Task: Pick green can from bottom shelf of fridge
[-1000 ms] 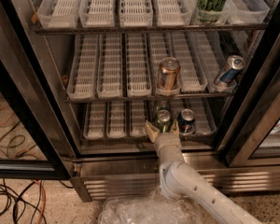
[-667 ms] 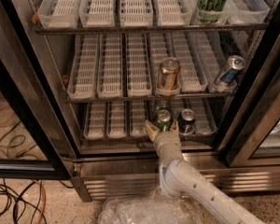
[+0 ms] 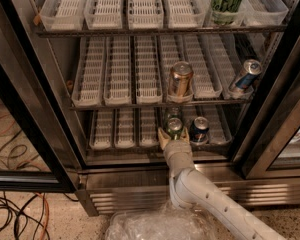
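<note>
The fridge (image 3: pixel 270 129) stands open with three wire racks of white slotted trays. On the bottom shelf (image 3: pixel 120 129) a short green can (image 3: pixel 174 127) stands at the front of its lane. A second can alike (image 3: pixel 172 113) stands right behind it, half hidden. My gripper (image 3: pixel 173 135) reaches in from below on the white arm. Its tan fingers (image 3: pixel 162 136) sit on either side of the front green can, closing on it. The can still rests on the rack.
A dark blue can (image 3: pixel 199 129) stands just right of the green can. On the middle rack are a bronze can (image 3: pixel 180 80) and a tilted blue can (image 3: pixel 245 75). A tall green-and-black can (image 3: pixel 228 1) is on the top rack. Cables (image 3: pixel 15 209) lie on the floor at left, crumpled plastic (image 3: pixel 155 226) lies below.
</note>
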You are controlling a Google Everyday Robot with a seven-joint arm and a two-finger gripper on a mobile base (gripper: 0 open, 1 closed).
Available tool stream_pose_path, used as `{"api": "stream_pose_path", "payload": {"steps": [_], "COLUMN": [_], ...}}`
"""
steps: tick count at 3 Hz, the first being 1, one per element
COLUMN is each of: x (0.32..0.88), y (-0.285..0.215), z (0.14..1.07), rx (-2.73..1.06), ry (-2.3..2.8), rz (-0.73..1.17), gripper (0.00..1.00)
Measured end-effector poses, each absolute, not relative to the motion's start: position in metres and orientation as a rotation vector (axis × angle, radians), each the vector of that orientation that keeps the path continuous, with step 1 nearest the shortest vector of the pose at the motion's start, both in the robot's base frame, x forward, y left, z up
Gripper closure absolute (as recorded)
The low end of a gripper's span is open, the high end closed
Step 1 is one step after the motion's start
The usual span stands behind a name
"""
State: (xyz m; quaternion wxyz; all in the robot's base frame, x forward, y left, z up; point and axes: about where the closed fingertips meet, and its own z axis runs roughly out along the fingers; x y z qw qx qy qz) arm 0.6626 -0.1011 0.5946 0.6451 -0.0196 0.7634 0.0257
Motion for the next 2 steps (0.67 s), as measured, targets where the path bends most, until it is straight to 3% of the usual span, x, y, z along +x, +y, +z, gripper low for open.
{"api": "stream_pose_path", "payload": {"steps": [2], "x": [0.6626], "y": [-0.1011], "z": [0.5946], "rx": [-0.045], "ry": [1.738], "rz": [0.058], "gripper": [0.85]}}
